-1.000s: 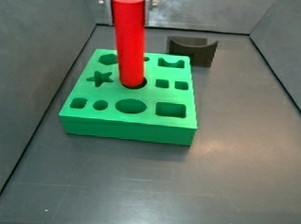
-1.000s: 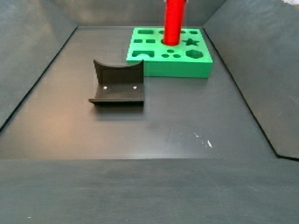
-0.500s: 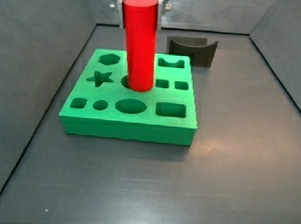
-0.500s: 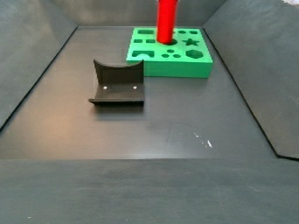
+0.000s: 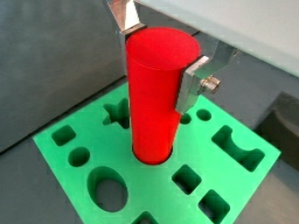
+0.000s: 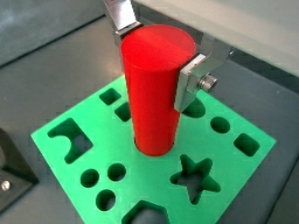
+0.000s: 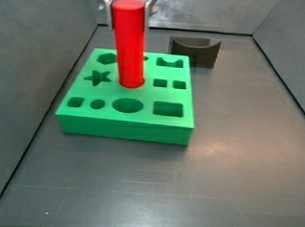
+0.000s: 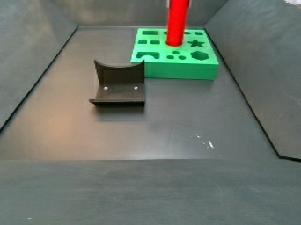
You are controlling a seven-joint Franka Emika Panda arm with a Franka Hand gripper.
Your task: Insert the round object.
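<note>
Upright red peg (image 5: 156,96), claw-held (image 5: 162,54), lower end in green block (image 5: 82,140)

A dark grey floor (image 8: 153,132) lies matte under soft, even light, with a few pale scuffs (image 8: 202,139) in a side view. Grey walls (image 7: 225,12) rise around it in both side views, sloping outward like a tray.

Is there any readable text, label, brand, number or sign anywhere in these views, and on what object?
None: no text, label, brand or number shows in any view.
The red cylinder, the green block, the dark grey block and the gripper at the cylinder's top are all unmarked.
The block's cut-outs are shapes, such as a star, not signs.
</note>
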